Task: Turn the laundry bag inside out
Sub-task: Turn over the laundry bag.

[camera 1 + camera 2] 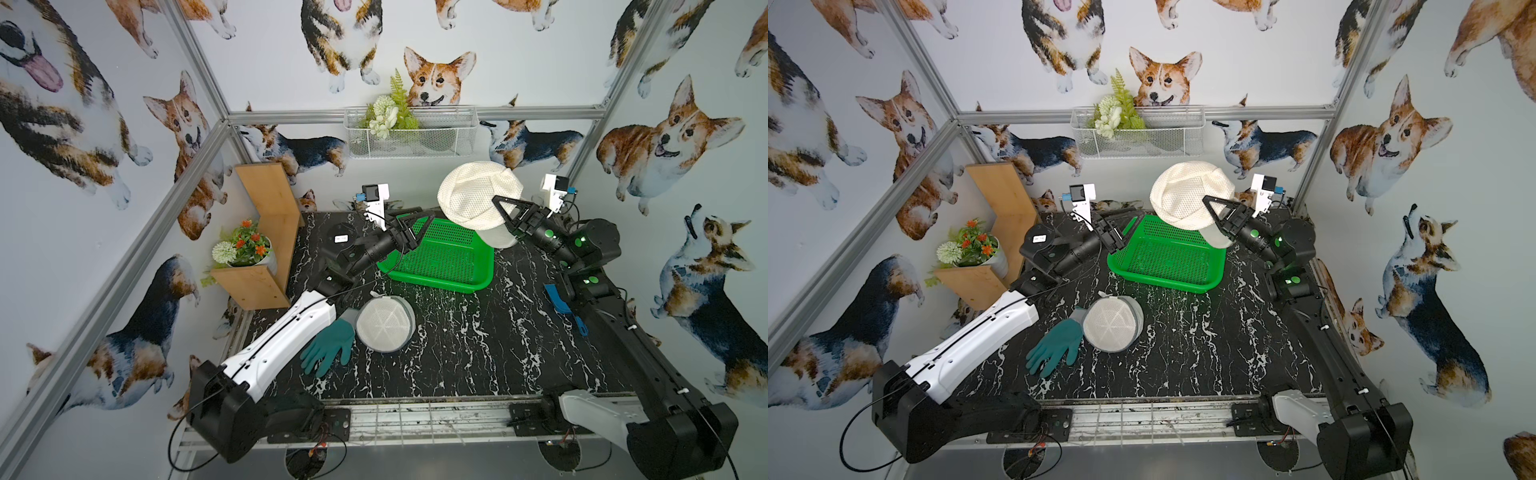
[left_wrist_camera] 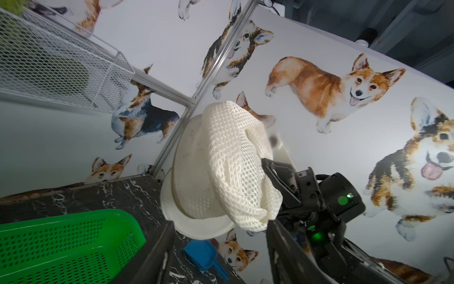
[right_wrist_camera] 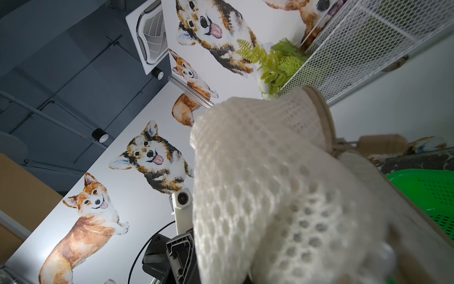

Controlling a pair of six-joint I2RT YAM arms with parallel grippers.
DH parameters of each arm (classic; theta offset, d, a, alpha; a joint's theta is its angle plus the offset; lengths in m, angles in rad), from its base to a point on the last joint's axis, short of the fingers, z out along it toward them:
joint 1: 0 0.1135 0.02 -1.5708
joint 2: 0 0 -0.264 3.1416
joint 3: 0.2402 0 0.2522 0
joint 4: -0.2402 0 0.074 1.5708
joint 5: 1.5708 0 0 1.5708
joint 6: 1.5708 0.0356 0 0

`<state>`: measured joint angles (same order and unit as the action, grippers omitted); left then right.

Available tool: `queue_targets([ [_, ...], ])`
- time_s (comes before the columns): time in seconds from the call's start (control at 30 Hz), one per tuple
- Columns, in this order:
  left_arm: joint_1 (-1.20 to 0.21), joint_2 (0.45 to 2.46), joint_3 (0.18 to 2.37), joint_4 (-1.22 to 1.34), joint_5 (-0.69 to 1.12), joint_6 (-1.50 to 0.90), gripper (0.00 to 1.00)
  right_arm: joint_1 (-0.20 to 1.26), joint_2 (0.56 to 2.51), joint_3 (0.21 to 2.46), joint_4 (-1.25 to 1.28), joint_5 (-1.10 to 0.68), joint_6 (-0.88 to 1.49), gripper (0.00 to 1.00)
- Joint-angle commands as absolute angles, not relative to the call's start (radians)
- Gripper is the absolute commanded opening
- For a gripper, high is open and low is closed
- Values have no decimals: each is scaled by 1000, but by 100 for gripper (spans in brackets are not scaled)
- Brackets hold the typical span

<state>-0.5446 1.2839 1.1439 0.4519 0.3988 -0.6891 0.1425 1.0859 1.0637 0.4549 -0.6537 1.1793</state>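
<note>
the right gripper (image 1: 500, 208) is pinched on a fold of the white mesh laundry bag (image 1: 469, 195), holding it raised above the far right corner of the green basket (image 1: 436, 286), likely so the cloth hangs free for turning. the left gripper (image 1: 426, 224) is spread and empty at the basket's far left rim, apart from the bag, probably ready to reach in. counted: two mesh bags, the second mesh bag (image 1: 384, 324) flat on the table (image 1: 457, 353) just beside one teal glove (image 1: 328, 347); one basket; one blue scoop (image 1: 559, 301).
</note>
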Motion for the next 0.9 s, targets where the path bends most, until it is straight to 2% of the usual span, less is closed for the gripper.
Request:
queue_targets([
  [0.0,-552,1293,1247,164,319,-418,63,148,1087,1146,201,-690,939,0],
  [0.13,-586,1354,1427,-75,273,-231,63,174,1104,1241,-12,-644,759,0],
  [0.27,-650,1431,1571,-264,186,-124,63,209,1108,1281,-96,-585,683,0],
  [0.5,-712,1534,1713,-413,54,-89,63,255,1109,1303,-140,-543,631,0],
  [0.7,-714,1553,1764,-473,-117,-93,58,261,1096,1309,-185,-540,584,0],
  [0.87,-714,1572,1769,-488,-103,-81,56,269,1090,1308,-178,-563,569,0],
])
